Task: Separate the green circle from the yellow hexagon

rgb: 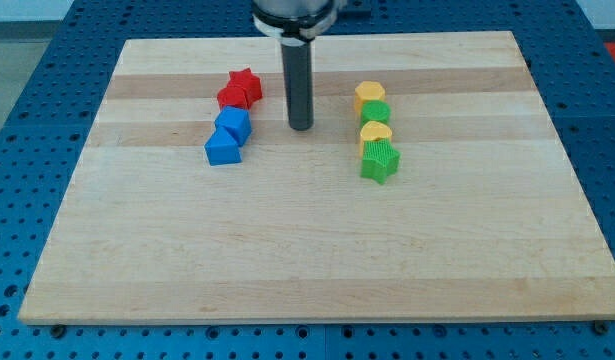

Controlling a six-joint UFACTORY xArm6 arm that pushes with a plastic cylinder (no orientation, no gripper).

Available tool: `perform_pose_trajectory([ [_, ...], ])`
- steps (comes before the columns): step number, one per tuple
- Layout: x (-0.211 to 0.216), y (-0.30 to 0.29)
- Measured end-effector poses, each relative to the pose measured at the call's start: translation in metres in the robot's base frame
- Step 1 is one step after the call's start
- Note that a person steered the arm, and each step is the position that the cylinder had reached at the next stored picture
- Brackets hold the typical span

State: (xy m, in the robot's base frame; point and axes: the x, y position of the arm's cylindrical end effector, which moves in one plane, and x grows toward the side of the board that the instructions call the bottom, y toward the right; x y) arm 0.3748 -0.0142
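Note:
The green circle sits right of the board's centre, touching the yellow hexagon just above it. Below them lie a yellow heart-like block and a green star, all in one column. My tip rests on the board to the left of this column, apart from it, about level with the green circle.
To the left of my tip are a red star, a red block, a blue block and a blue block in a slanting line. The wooden board lies on a blue table.

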Motion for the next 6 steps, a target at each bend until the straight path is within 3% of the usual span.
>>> perform_pose_trajectory([
  [2,-0.005,0.065],
  [6,-0.016,0.137],
])
